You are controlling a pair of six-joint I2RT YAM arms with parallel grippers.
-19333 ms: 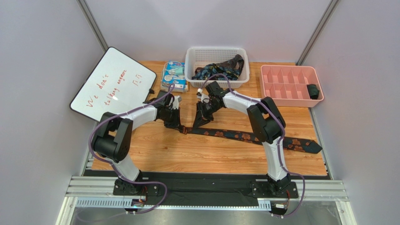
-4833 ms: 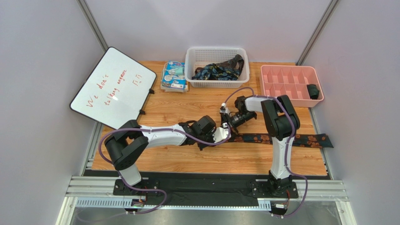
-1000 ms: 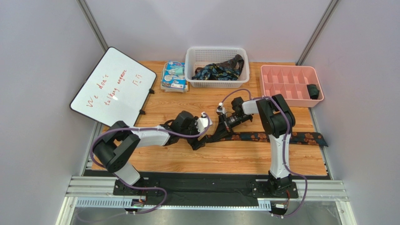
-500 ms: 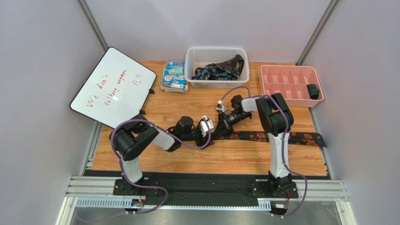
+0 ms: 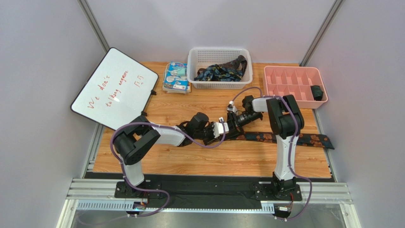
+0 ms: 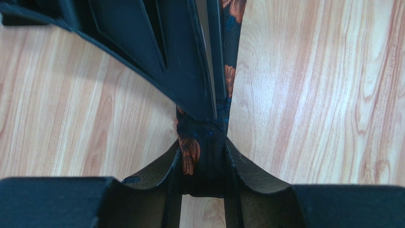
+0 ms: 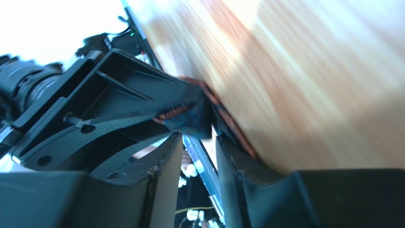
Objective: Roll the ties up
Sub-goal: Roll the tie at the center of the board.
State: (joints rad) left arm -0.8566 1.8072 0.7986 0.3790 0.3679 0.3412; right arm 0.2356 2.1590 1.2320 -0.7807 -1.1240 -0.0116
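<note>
Left gripper (image 6: 202, 154) is clamped on the folded end of the tie (image 6: 231, 78), and I see cloth pressed against both fingers. Right gripper (image 7: 197, 142) faces it nose to nose, jaws apart just ahead of that fold. Away from both, the tie runs flat along the table (image 5: 190, 161). More ties (image 5: 219, 72) lie in the white basket (image 5: 195, 59) farther off.

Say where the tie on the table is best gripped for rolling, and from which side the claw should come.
Probably the bunched end of the tie, pinched across its width from the left. The rest lies thin and flat on the table; only that end stands up enough to pinch. The left claw holds it so.
</note>
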